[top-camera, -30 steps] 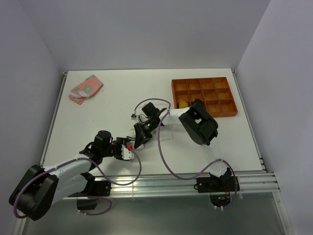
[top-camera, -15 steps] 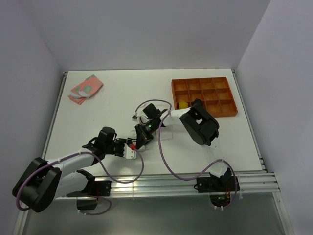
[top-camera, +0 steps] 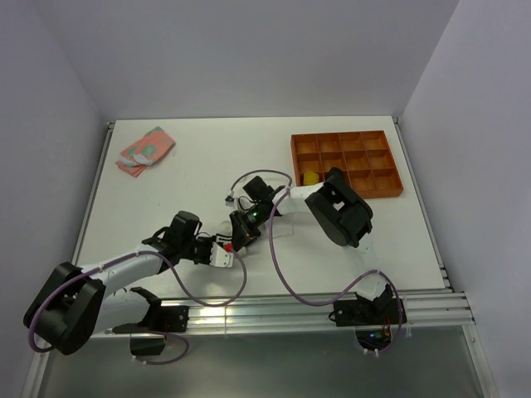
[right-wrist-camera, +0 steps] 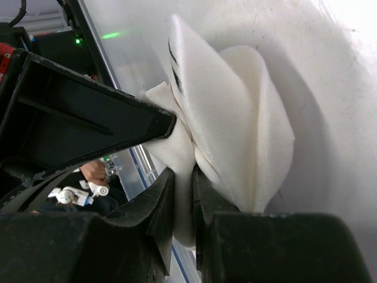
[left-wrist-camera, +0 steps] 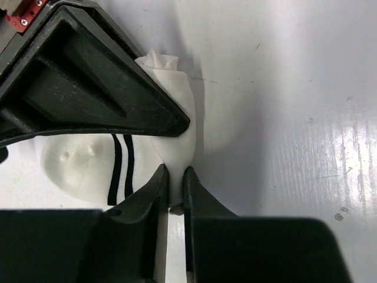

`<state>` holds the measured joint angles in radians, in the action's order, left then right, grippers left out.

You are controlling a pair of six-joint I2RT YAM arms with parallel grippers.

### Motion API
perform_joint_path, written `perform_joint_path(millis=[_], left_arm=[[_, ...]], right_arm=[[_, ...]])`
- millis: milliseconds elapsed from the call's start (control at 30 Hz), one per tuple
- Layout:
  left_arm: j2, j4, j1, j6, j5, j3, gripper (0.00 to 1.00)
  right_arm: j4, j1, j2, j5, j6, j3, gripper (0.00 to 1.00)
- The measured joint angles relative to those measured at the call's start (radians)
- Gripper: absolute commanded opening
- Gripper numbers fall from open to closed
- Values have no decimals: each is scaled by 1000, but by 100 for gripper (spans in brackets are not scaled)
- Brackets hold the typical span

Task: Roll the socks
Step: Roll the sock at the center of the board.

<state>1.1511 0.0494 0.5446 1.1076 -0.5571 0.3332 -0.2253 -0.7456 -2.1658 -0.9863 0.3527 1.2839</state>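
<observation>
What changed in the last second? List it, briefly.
The left gripper barely moved from its place beside the right gripper. Both pinch the striped sock; whether that grip is new cannot be told. The right arm, pink cloth and orange tray stayed put.

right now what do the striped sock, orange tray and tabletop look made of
Thin white sock with two black stripes: soft matte knit fabric; it creases and bunches.
Orange divided tray: probably rigid plastic, from even colour and thin straight walls.
White tabletop: hard, smooth, semi-gloss, perhaps laminate; it shows glare streaks.
</observation>
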Motion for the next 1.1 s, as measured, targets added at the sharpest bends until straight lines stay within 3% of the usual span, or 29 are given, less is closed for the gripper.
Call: perform_joint_path(millis=[100,233,400,633,867,1100], left_arm=[[40,60,0,-25,-8,53,1],[114,152,0,-71,-34,143,0],[178,252,0,-122,-84,219,0],[249,373,-14,-157,-157,291,0],[345,526,-121,-156,-249,377,0],[489,682,-228,-125,-315,500,0]], right_arm=[[16,0,15,13,19,-19,23],[44,-1,60,60,50,-65,41],[77,-11,151,167,77,-126,53],[113,-18,242,369,122,-190,55],[143,-20,379,609,182,-313,55],[229,-25,525,748,214,-488,54]])
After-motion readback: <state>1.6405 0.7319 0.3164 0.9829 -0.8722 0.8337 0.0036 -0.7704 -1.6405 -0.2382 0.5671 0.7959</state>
